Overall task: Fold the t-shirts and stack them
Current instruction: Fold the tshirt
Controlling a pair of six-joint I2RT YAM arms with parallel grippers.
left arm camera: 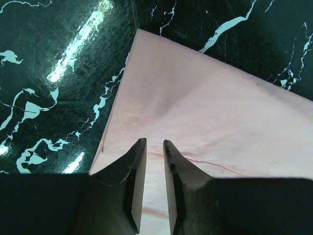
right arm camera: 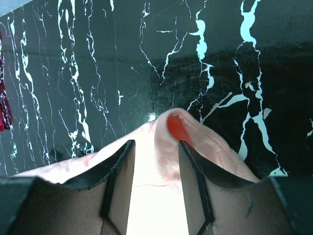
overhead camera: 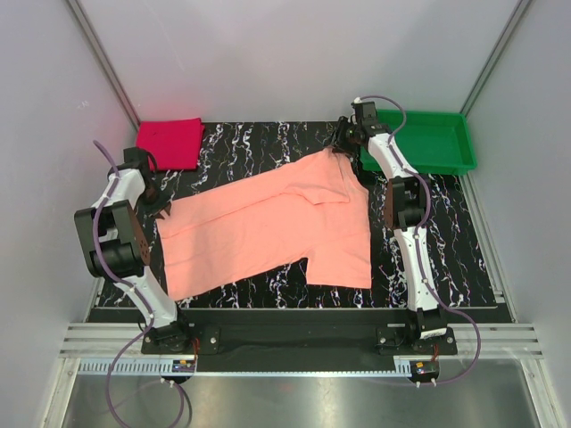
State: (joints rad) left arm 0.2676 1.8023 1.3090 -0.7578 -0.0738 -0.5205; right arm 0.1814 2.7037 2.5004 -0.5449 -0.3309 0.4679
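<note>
Your left tool at the bottom of its wrist view, fingers nearly together over the salmon-pink cotton t-shirt, you cannot tell if it pinches, right tool part open at a raised fold, garment spread mid-frame across the black marbled counter, folded crimson t-shirt upper left.

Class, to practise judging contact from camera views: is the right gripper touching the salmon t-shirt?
Touching. In the right wrist view, a raised fold of the salmon t-shirt lies at the tips of the part-open right gripper, against the right finger but clear of the left.
</note>
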